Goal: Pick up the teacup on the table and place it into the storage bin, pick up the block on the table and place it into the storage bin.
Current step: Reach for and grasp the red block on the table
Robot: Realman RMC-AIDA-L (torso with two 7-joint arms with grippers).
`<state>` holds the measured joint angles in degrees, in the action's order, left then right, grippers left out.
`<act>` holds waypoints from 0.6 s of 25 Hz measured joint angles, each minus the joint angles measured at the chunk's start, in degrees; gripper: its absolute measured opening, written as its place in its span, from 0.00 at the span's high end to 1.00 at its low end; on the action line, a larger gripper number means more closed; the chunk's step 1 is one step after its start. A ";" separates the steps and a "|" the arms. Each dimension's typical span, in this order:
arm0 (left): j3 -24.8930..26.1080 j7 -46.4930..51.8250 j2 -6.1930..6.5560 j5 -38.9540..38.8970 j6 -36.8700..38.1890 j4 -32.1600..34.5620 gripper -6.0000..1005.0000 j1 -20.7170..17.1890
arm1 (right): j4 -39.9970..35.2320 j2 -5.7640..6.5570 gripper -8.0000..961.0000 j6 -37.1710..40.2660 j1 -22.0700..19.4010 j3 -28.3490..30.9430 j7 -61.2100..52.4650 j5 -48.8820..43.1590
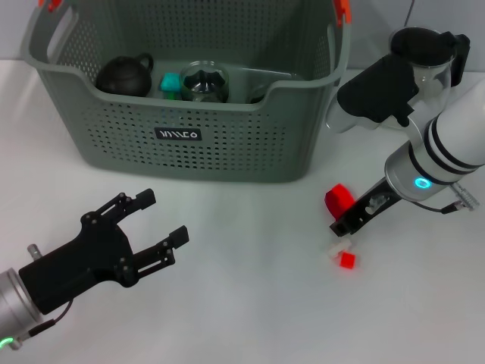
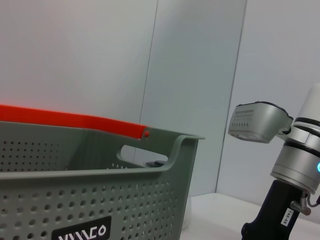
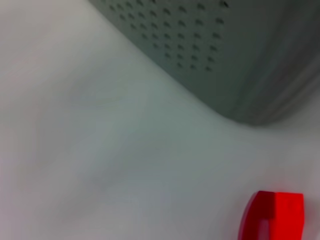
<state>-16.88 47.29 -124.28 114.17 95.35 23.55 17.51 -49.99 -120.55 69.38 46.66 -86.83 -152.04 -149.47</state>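
Observation:
The grey-green storage bin (image 1: 227, 144) stands at the back middle of the table. Inside it lie a glass teacup (image 1: 204, 82), a black teapot (image 1: 125, 76) and a teal block (image 1: 170, 83). A red arch-shaped block (image 1: 339, 199) sits on the table to the right of the bin, and a small red cube (image 1: 347, 260) lies in front of it. My right gripper (image 1: 342, 224) hangs low right beside the red block. The right wrist view shows that block (image 3: 272, 215) and the bin's corner (image 3: 225, 60). My left gripper (image 1: 164, 216) is open and empty at the front left.
A glass teapot (image 1: 424, 53) with a black lid stands at the back right, behind my right arm. The left wrist view shows the bin's wall (image 2: 100, 200), its orange clip (image 2: 75, 120) and my right arm (image 2: 295, 165). A small white piece (image 1: 336, 248) lies by the cube.

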 joint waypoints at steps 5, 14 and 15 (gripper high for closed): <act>0.00 0.00 0.00 0.00 0.00 0.00 0.16 -0.02 | 0.03 0.10 0.54 -0.43 0.01 0.00 -1.10 -0.06; 0.00 -0.01 0.00 0.00 -0.01 0.00 0.16 -0.02 | 0.86 0.14 0.65 -1.10 0.53 -0.01 -1.15 -0.12; 0.00 -0.01 0.00 0.00 -0.10 0.00 0.16 -0.02 | 1.25 0.14 0.65 -1.17 0.74 -0.01 -1.15 -0.12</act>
<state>-16.87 47.28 -124.28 114.17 95.25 23.55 17.49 -48.74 -120.41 68.21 47.39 -86.84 -153.19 -149.59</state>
